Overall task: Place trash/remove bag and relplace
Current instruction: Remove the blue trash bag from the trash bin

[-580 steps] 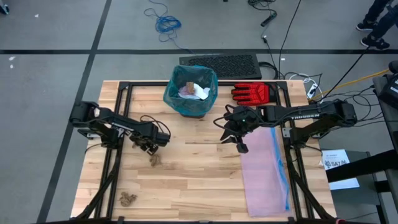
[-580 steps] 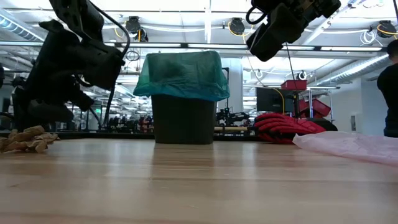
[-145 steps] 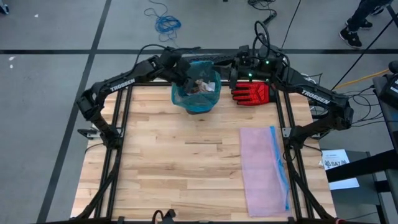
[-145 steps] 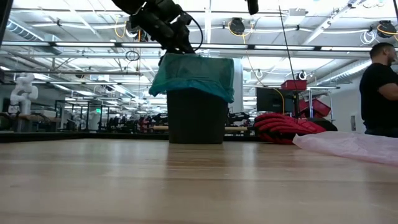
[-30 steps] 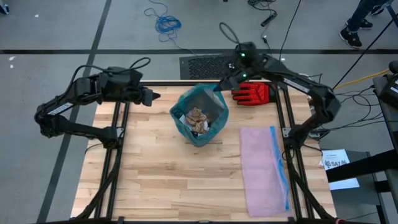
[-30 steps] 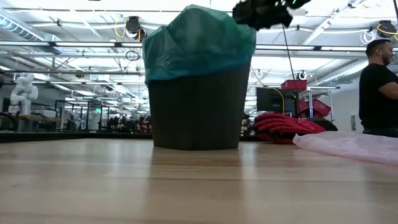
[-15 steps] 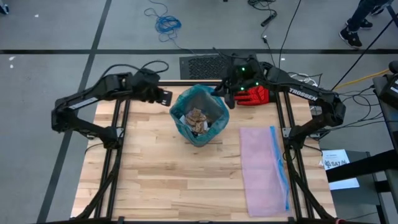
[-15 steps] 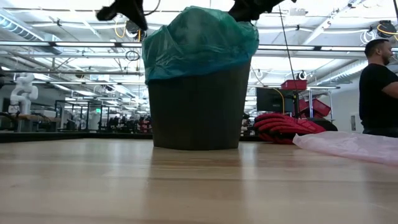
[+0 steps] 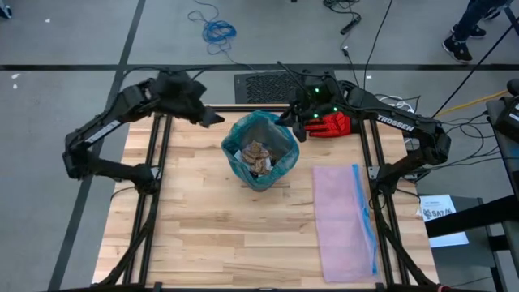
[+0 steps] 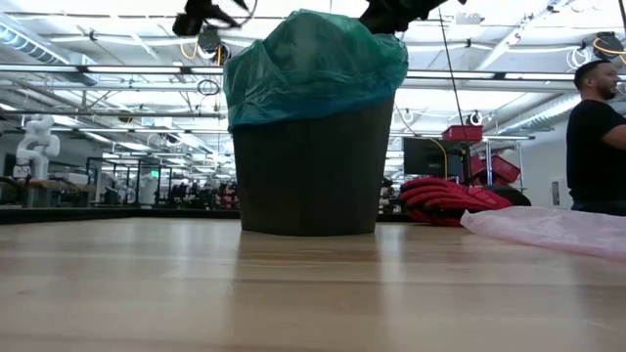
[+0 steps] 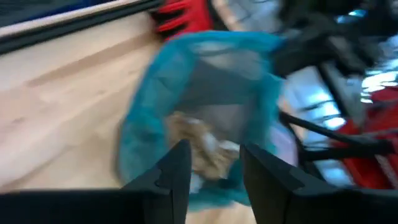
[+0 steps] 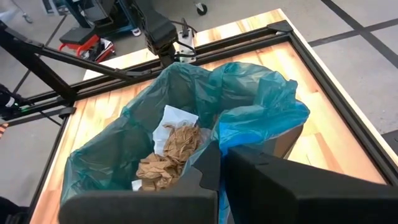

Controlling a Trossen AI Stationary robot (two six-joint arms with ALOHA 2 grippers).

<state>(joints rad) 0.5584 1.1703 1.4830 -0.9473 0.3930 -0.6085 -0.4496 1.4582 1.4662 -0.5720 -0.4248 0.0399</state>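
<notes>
The left arm reaches in from the nine o'clock side, elbow folded outward and wrist raised at about eleven o'clock. The left gripper point(image 9: 212, 118) hangs in the air with its fingers point(image 11: 176, 171) parted. The right arm comes in from three o'clock, forearm angled toward twelve. The right gripper point(image 9: 285, 119) sits at about one o'clock, fingers point(image 12: 208, 168) pressed together.

A red glove point(image 9: 328, 122) is seen lying at the far edge of the wooden tabletop point(image 9: 211, 227). A pale pink bag point(image 9: 345, 219) with a blue strip is laid flat near the right side. A blue cable point(image 9: 217, 31) is coiled on the floor. A person point(image 10: 595, 137) in a black shirt is seen in the room.
</notes>
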